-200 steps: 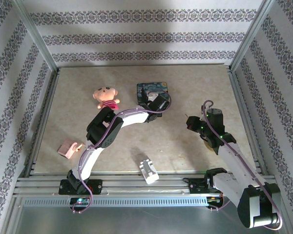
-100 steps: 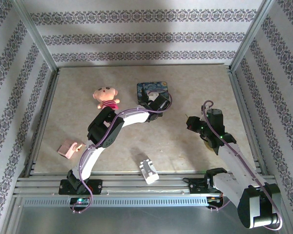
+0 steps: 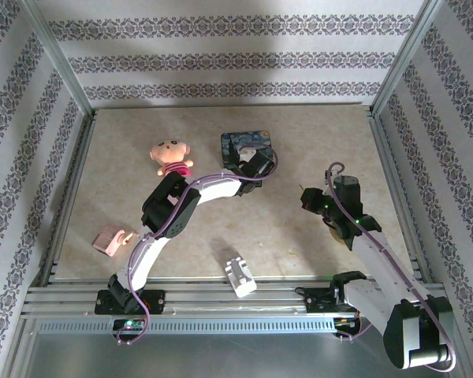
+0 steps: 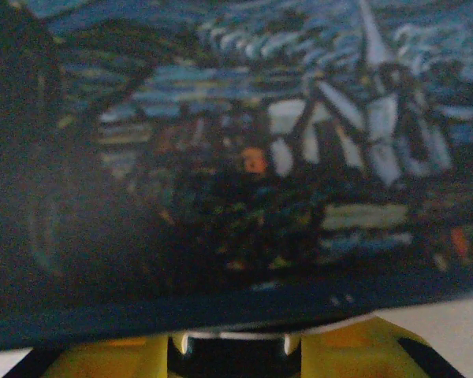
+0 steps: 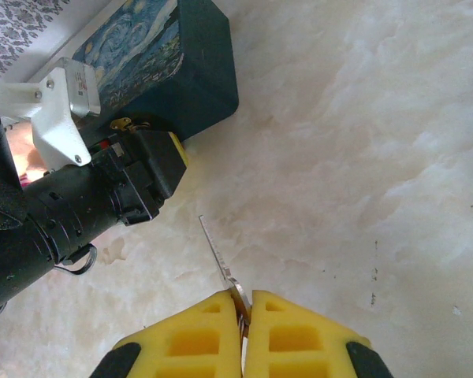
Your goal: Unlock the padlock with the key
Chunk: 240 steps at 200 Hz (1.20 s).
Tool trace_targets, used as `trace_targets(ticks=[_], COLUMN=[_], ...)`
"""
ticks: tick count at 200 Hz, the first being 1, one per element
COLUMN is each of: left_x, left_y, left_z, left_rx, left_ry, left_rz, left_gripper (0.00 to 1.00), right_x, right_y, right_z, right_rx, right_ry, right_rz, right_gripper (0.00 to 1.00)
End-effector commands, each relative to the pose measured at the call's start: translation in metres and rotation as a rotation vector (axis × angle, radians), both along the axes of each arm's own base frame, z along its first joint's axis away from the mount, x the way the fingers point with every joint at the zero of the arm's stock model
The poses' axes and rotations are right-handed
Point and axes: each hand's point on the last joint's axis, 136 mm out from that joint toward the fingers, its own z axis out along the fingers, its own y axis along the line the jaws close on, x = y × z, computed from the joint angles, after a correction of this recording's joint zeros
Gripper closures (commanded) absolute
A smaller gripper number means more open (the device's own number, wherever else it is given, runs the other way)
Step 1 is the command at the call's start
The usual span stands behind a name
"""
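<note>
The overhead view lays out the whole surface (image 3: pixel 299 244). The left arm reaches to the blue painted tin (image 3: pixel 247 143) at the back, and the right arm's fingers (image 3: pixel 306 197) hang above bare surface to the tin's right, apart from it. A plush doll (image 3: pixel 172 156), a pink item (image 3: pixel 110 240) and a white block (image 3: pixel 238 276) lie elsewhere. The key is too small to find from up there.

The right wrist view shows it. The right arm's yellow fingers (image 5: pixel 284 331) are clenched together on the head of the key (image 5: pixel 217 253). Its thin blade juts forward and to the left, over the surface, towards the left arm's black wrist (image 5: pixel 102 205). This view also shows the tin (image 5: pixel 173 63) from the side. A small brassy piece (image 5: pixel 122 124) sits against its wall just by the left arm's fingers (image 5: pixel 178 154). Whether that piece is the padlock cannot be told.

The left wrist view presses up to the tin's painted face (image 4: pixel 244 157), all blurred. Its yellow fingers (image 4: pixel 363 350) show at the bottom edge with a dark gap between them. They grasp something, but what it is cannot be told.
</note>
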Motion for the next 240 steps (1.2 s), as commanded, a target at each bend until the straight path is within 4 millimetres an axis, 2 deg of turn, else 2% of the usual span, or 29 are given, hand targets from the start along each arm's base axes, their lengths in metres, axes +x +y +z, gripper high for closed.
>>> trace_targets(ticks=[1,45,83,180,210,240], left_x=[0.001,-0.014,-0.033,-0.101,-0.117,-0.129], left_y=[0.001,0.013,0.031,0.101,0.098,0.073], left_z=[0.004,0.018,0.016,0.016,0.015,0.017], left_rx=[0.005,-0.051,-0.076,-0.134,-0.173,-0.228], left_ry=[0.013,0.015,0.045,0.076,0.091,0.105], left_rz=[-0.013,0.033,0.066,0.248,0.265,0.258], left_gripper=[1.00,1.00,1.00,1.00,1.00,1.00], right_x=[0.001,-0.002,-0.006,-0.018,-0.020,-0.021], right_y=[-0.002,0.000,0.002,0.025,0.028,0.029], right_z=[-0.002,-0.006,-0.012,-0.025,-0.028,-0.033], right_rx=[0.008,0.003,0.006,-0.038,-0.050,-0.058], right_ry=[-0.006,0.004,0.018,0.034,0.036,0.049], right_rz=[-0.007,0.011,0.028,0.100,0.112,0.119], right_gripper=[1.00,1.00,1.00,1.00,1.00,1.00])
